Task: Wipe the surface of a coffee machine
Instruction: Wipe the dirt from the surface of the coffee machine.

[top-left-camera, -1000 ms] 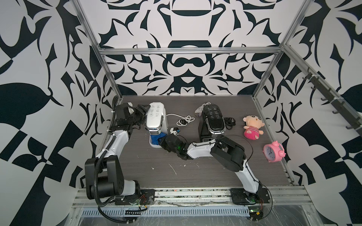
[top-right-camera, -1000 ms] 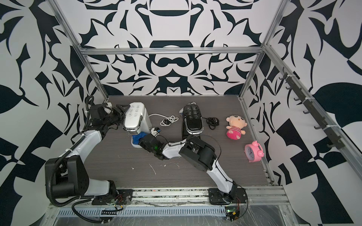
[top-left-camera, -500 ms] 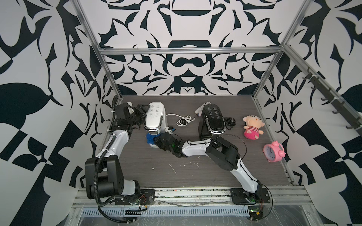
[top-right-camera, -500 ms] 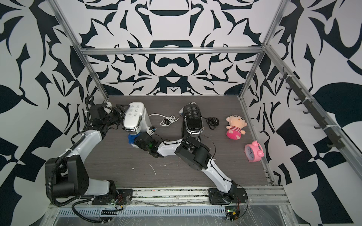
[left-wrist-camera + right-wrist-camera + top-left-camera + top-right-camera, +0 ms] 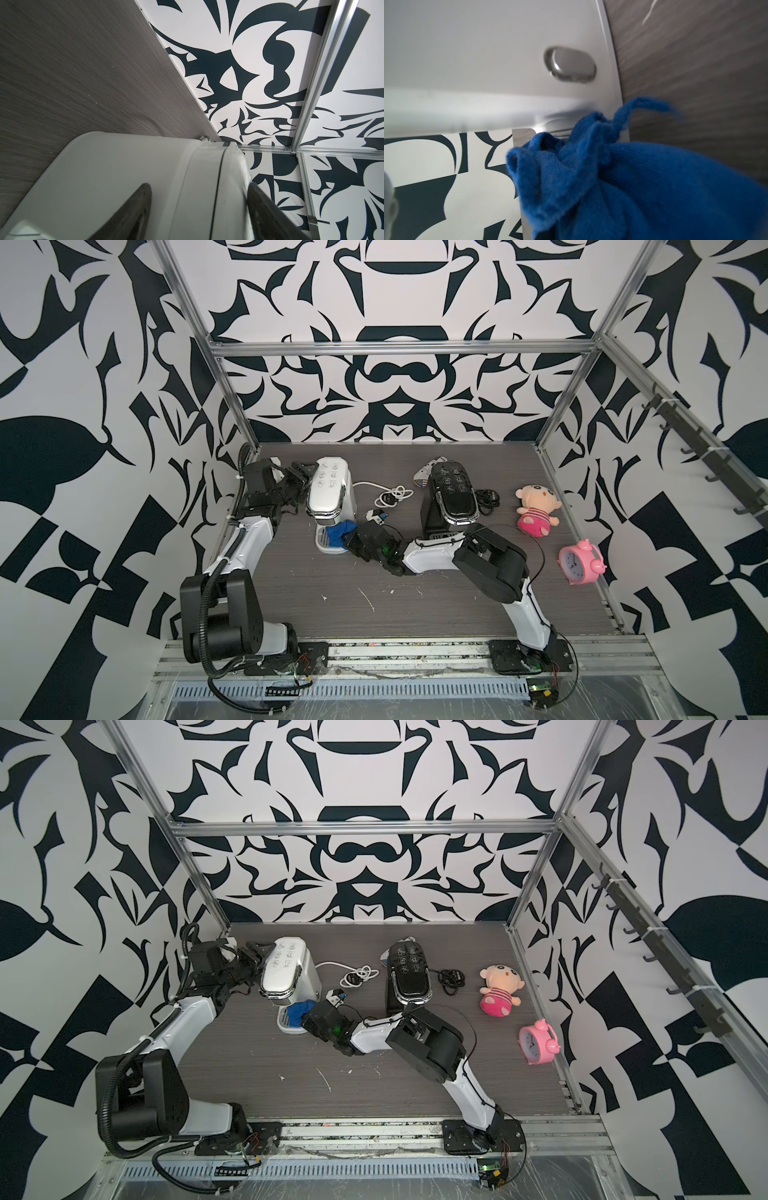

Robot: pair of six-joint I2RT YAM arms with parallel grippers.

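Observation:
A white coffee machine (image 5: 328,489) (image 5: 282,969) stands at the back left of the table. My left gripper (image 5: 303,477) (image 5: 253,955) reaches it from the left. In the left wrist view its two dark fingers (image 5: 143,199) straddle the machine's upper body (image 5: 124,176), closed on it. My right gripper (image 5: 353,537) (image 5: 309,1017) lies low at the machine's front, shut on a bunched blue cloth (image 5: 338,531) (image 5: 300,1009). The cloth (image 5: 612,176) rests on the drip tray (image 5: 322,546) under the spout and hides the right fingers in the right wrist view.
A black coffee machine (image 5: 453,493) stands mid-back, with a white cable (image 5: 390,495) and a plug (image 5: 374,515) between the two machines. A black cable (image 5: 488,499), a doll (image 5: 534,510) and a pink alarm clock (image 5: 579,562) lie to the right.
My right gripper has slid right with the blue cloth, over the white machine's drip tray. The left arm has not moved.

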